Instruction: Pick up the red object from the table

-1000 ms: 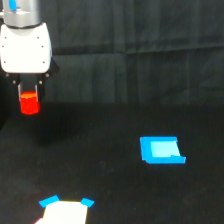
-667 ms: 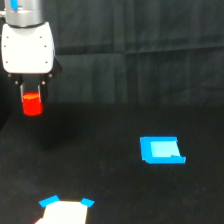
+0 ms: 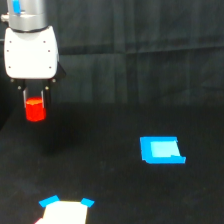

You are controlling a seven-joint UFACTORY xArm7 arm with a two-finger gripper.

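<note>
The red object point(image 3: 35, 109) is a small, stiff-looking block, likely light and smooth-sided, best taken across its upper sides; it hangs pinched at its top in the narrow end effector point(image 3: 35, 100), well above the table point(image 3: 110, 195), at the exterior view's left. Against the earlier frames it sits slightly lower and further right, while the blue rectangle point(image 3: 161, 150) is unmoved.

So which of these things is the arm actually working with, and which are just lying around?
Part of the job:
- red object, held between the end effector fingers
- black table it was picked from

Just lying about:
- blue rectangle on the exterior view's right
- white patch with blue corners at the bottom edge
</note>
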